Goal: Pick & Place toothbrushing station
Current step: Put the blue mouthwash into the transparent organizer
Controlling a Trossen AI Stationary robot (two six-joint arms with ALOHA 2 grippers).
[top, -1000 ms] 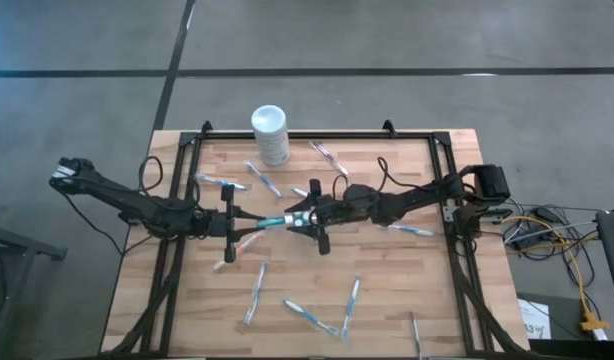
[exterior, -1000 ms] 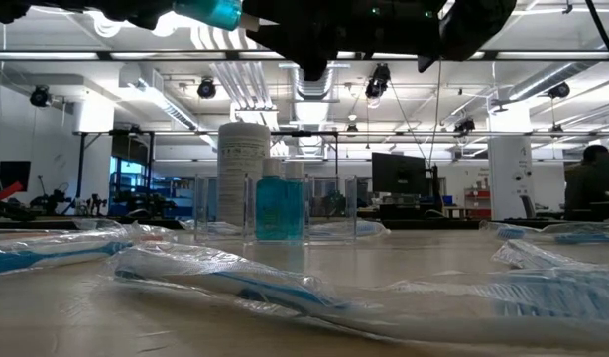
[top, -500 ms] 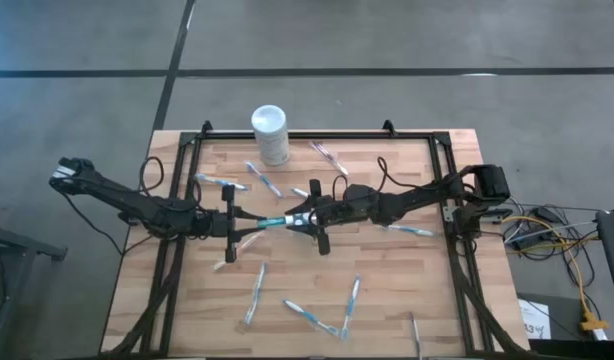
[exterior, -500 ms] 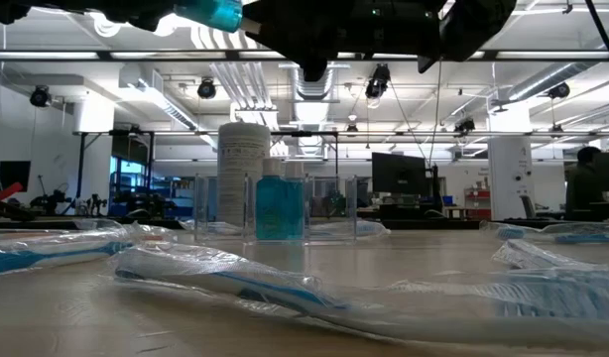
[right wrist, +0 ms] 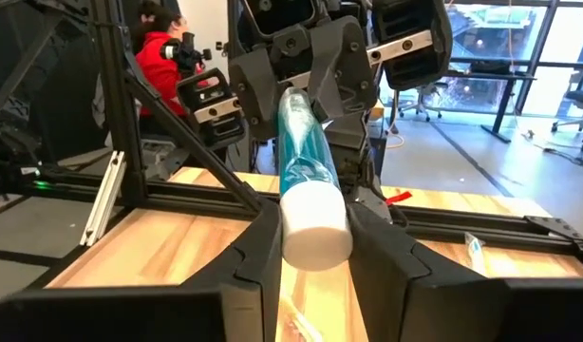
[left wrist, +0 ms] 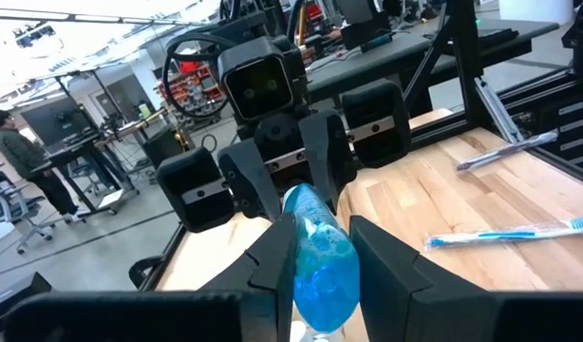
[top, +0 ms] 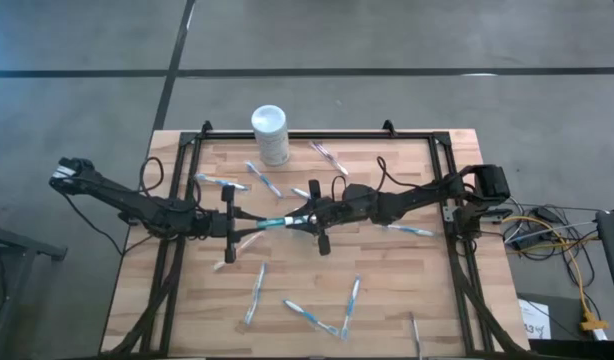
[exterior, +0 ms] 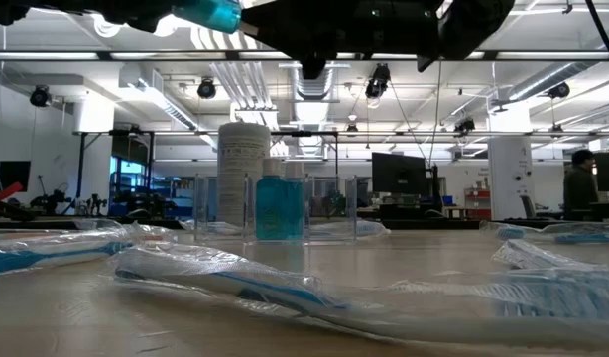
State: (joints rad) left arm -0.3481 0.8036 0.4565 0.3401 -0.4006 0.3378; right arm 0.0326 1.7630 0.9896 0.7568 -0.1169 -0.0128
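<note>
No readable text or labels.

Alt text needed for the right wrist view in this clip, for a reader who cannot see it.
A blue-filled tube with a white cap spans between the right gripper, whose dark fingers close on its capped end, and the left gripper facing it at the far end. Below lies the wooden table; a person in red sits behind.

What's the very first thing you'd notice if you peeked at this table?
Two dark robot arms meet nose to nose above the middle of the wooden table, the left pincer and the right pincer each closed on one end of a see-through blue tube with a white cap. Wrapped toothbrushes lie scattered around, and a tall white canister stands at the far edge.
</note>
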